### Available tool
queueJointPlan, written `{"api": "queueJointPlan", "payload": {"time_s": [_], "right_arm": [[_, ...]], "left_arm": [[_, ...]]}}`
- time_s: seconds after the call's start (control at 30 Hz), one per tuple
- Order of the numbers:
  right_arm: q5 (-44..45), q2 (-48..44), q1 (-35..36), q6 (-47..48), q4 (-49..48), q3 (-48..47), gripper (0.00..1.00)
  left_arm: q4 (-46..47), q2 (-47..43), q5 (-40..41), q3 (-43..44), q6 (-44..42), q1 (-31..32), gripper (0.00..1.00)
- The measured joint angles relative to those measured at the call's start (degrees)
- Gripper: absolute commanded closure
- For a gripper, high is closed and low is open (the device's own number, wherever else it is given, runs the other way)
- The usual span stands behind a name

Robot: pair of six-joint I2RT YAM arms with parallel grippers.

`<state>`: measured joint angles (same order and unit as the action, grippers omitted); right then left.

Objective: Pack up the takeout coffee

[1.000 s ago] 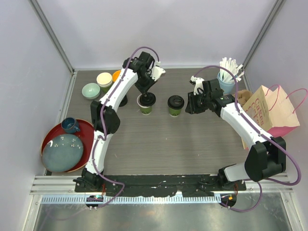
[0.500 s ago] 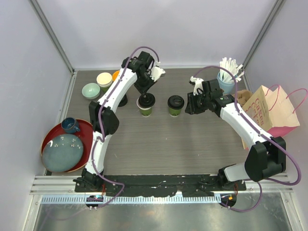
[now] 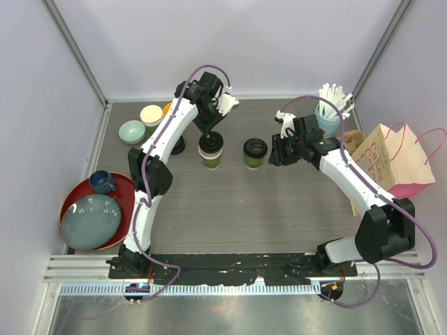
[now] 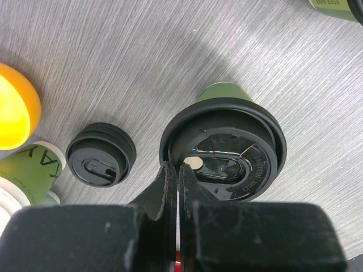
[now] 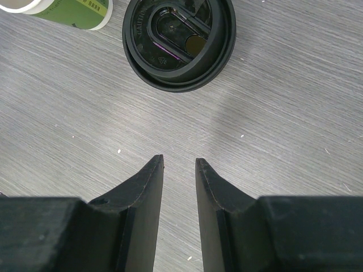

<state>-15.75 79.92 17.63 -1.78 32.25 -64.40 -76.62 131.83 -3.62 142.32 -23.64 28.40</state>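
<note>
Both green cups stand mid-table, only the right one lidded: left cup (image 3: pixel 210 155) under the left gripper (image 4: pixel 176 168), right cup (image 3: pixel 255 155) just beside the right gripper (image 5: pixel 179 162). Left gripper fingers are pressed together and hold the left cup's lid (image 4: pixel 222 154) by its near rim, raised over the cup. That lid is not seated, so the main risk is that a push on one edge tips the light cup or pops the far side up, and an unsealed lid comes off when the cup goes into the paper bag (image 3: pixel 383 164). Right gripper jaws are a little apart, empty, and the gap looks narrower than the cup — advancing like this would shove the right cup over instead of gripping it. A spare lid (image 4: pixel 101 154) lies near the left cup and could get knocked.
</note>
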Motion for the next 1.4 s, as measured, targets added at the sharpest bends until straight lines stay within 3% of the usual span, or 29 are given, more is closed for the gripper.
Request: {"api": "queueJointPlan", "payload": {"time_s": [1.4], "right_arm": [[0.02,-0.02,0.63,0.20,0.04,0.00,0.65]], "left_arm": [[-0.13,0.11,-1.40,-1.03,-1.36,-0.28,1.00]]}}
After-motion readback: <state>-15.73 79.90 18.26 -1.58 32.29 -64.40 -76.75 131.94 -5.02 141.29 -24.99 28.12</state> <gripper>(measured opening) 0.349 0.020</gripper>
